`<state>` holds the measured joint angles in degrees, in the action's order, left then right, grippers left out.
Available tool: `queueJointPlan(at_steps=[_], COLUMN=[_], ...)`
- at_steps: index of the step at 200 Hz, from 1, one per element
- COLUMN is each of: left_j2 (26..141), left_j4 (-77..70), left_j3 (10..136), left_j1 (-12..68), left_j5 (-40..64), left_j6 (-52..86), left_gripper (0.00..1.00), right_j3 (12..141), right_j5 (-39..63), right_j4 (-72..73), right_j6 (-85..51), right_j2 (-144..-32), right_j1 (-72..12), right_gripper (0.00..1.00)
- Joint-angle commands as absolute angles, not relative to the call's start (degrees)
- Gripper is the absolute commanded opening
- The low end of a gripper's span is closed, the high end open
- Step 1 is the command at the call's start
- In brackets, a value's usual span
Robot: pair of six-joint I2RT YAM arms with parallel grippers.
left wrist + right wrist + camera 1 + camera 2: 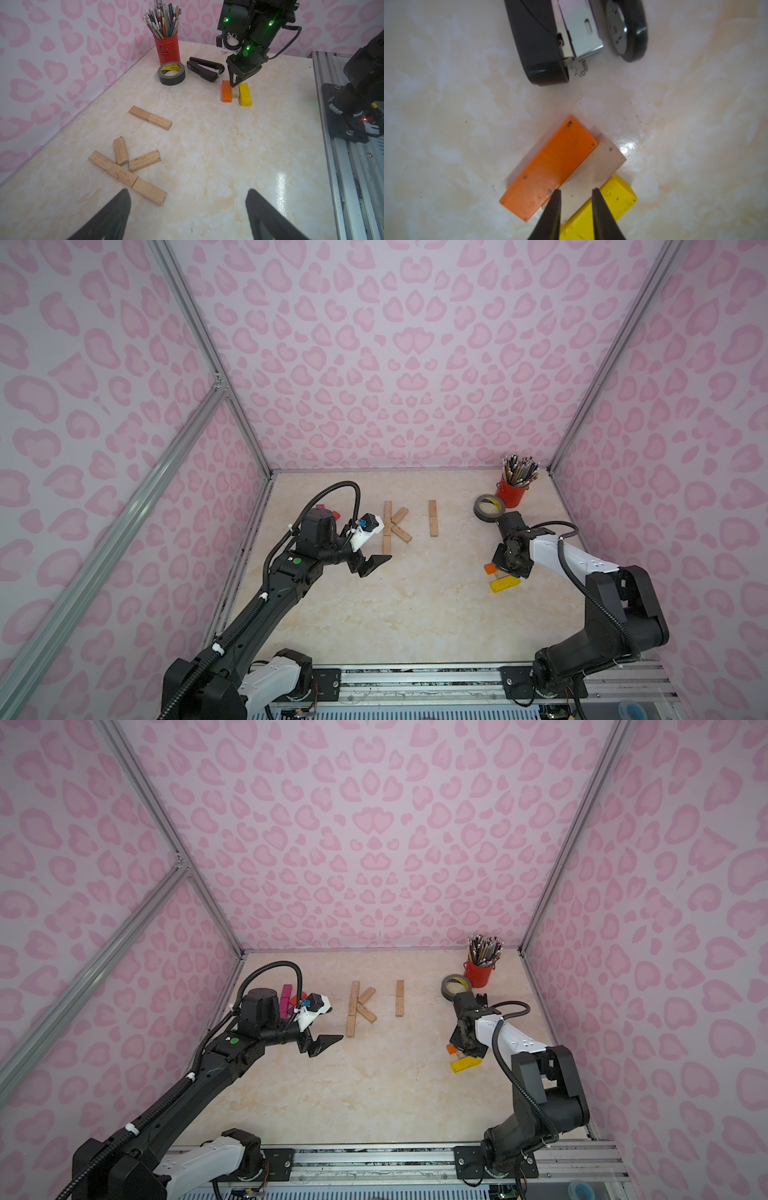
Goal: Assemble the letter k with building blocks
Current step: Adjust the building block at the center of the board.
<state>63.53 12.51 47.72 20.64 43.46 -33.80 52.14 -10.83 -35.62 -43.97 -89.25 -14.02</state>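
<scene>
At back, red can (511, 495) holds pencils (521, 470); left hand (188, 191) agape, empty; right hand (576, 189) pinches pale block (604, 162).

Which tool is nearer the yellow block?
Right. The right tool is down right beside the yellow block; the left tool hovers far off, beside the wooden K.

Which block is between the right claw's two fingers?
The plain wooden block, the pale one sandwiched between the orange block and the yellow block; the right gripper straddles only it.
</scene>
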Motion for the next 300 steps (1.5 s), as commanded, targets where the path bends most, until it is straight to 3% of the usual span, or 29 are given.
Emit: queueJointPlan(at_steps=[1, 139, 217, 268, 300], left_j2=[63.4, 63.8, 63.7, 64.0, 64.0], left_j4=[11.9, 11.8, 11.6, 11.6, 11.6], left_j3=[48.2, 48.2, 48.2, 48.3, 48.4], left_j1=[20.6, 20.6, 20.7, 20.7, 21.0], left_j5=[43.6, 43.7, 43.7, 44.0, 44.2], left_j6=[-33.8, -33.8, -33.7, -33.5, -33.4], left_gripper=[0.89, 0.89, 0.89, 0.89, 0.89], right_j3=[52.1, 48.0, 48.2, 45.6, 45.7], right_j5=[-13.2, -7.7, -4.5, 1.1, 3.0], right_j4=[-36.0, -31.8, -33.2, -35.5, -37.9], right_j6=[-42.1, -38.3, -37.8, -26.2, -23.2], right_j2=[-90.0, -91.2, -89.1, -80.2, -80.5], right_j1=[-13.4, -7.7, -7.7, -9.5, -10.1], right_gripper=[0.28, 0.33, 0.47, 0.72, 0.78])
